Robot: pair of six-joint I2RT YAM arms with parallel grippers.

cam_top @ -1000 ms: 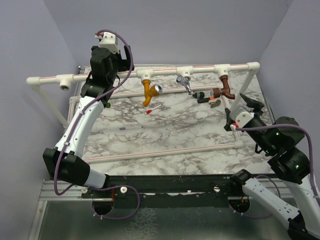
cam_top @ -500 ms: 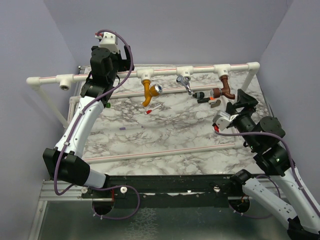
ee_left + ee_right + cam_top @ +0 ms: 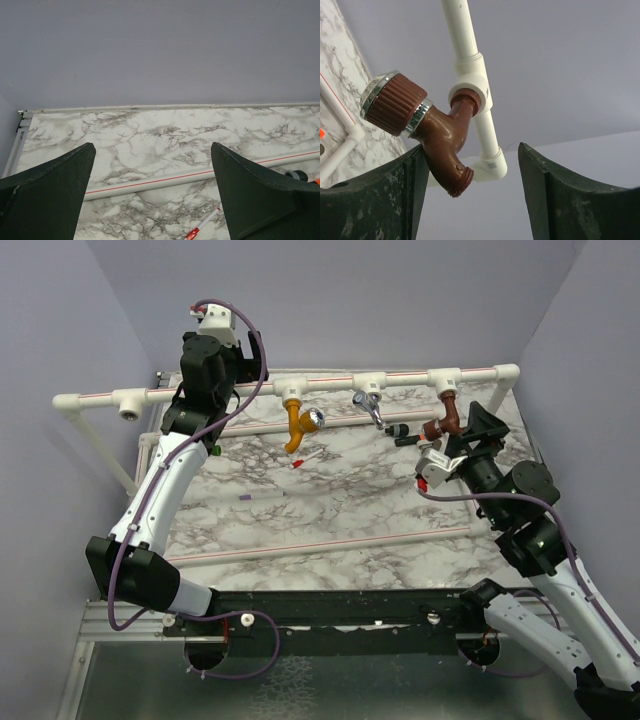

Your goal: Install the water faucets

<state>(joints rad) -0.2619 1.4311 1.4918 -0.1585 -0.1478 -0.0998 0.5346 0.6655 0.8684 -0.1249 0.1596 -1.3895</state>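
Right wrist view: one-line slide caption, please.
Right pincer, open, brackets the brown faucet seated in the white pipe tee.

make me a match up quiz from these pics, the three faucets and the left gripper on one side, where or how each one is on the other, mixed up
Column A
1. orange faucet
2. silver faucet
3. brown faucet
4. left gripper

Column B
a. on the pipe, between the other two faucets
b. wide open, holding nothing
c. framed between the open fingers of the right gripper in its wrist view
d. leftmost of the three faucets seen on the pipe

Pairs: 1-d, 2-a, 3-c, 4-b
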